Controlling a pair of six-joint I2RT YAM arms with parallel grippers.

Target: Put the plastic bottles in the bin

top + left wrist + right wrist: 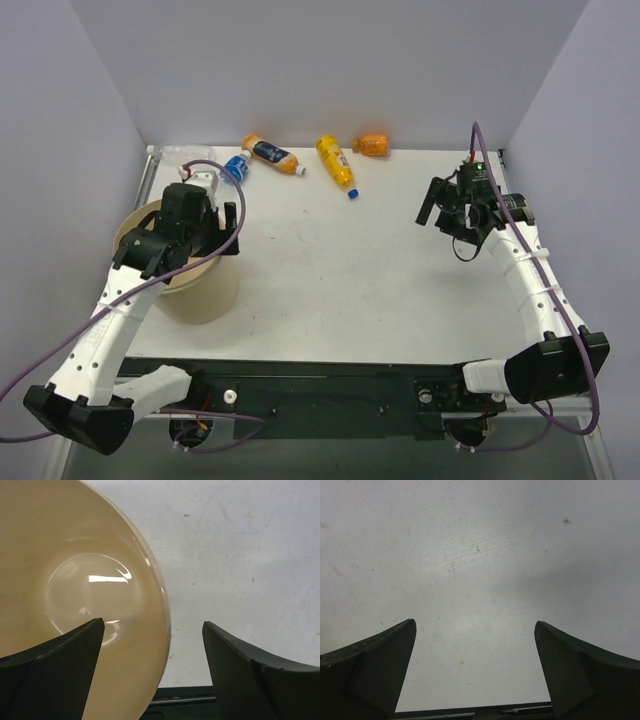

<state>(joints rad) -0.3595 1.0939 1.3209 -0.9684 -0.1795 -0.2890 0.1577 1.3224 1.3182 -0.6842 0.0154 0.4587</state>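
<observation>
Tan bin (205, 290) under left claw (152, 630), wide; right claw (475, 627) wide; labels on bottles (272, 153) unreadable

Round tan plastic bin (208, 296); clear plastic bottle (236, 168), blue label; orange-yellow plastic bottle (272, 154), dark label; yellow plastic bottle (335, 162), blue cap; squat orange plastic bottle (373, 144); flat white tabletop (340, 260)

Soft, even light from overhead; a white glare streak gleams inside the glossy round tan plastic bin (145, 650); near edges blur.
</observation>
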